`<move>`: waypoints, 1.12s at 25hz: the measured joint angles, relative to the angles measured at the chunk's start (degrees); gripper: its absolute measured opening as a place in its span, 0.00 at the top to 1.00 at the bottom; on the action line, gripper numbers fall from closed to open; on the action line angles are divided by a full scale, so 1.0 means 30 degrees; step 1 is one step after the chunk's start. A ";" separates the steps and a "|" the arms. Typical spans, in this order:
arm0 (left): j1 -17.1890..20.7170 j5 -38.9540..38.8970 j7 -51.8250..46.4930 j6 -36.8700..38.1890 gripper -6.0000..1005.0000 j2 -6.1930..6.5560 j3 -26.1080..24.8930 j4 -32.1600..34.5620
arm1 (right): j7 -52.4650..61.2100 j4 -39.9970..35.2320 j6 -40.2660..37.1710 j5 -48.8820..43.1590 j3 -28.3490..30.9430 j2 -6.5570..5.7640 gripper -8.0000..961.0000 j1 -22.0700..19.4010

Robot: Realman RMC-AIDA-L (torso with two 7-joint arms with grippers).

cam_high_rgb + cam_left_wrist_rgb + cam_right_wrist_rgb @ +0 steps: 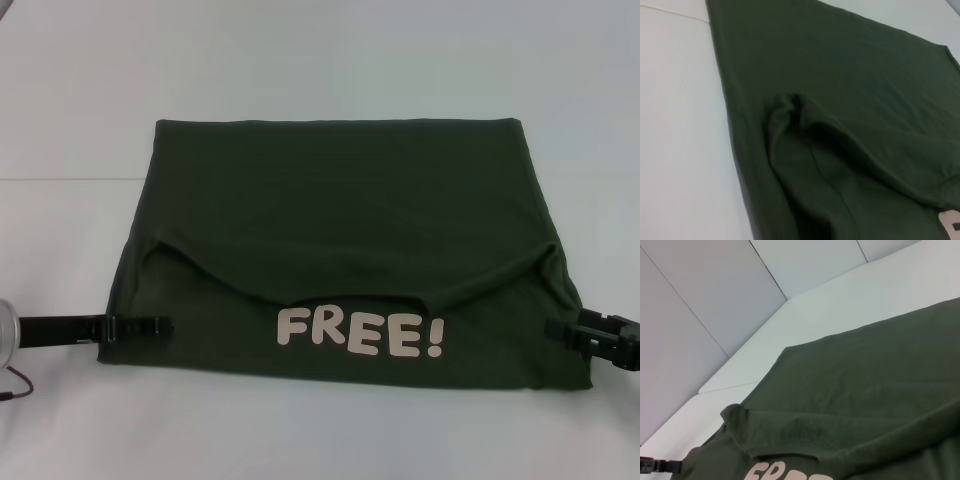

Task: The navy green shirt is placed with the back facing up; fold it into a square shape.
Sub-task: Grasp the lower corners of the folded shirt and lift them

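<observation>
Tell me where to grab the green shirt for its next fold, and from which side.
Probably the two near corners of the navy green shirt, on the band bearing the FREE! lettering. Come in flat from each side, as the left gripper and right gripper already sit at those edges. The near layers lie stacked there, so one pinch likely takes them together.
</observation>
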 joint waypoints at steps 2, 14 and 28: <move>0.0036 0.0004 -0.0031 0.0225 0.14 -0.0042 0.0008 -0.0021 | 0.0003 -0.0006 0.0001 0.0000 0.0000 0.0002 0.02 -0.0001; -0.0030 0.0004 0.0009 0.0824 0.17 -0.0093 0.0044 -0.0019 | 0.0018 -0.0041 0.0001 0.0002 -0.0112 0.0057 0.02 -0.0002; -0.0099 0.0383 -0.0455 -0.0007 0.20 -0.0153 0.1549 0.0203 | 0.0050 -0.0051 -0.0007 0.0002 -0.0112 0.0058 0.02 -0.0002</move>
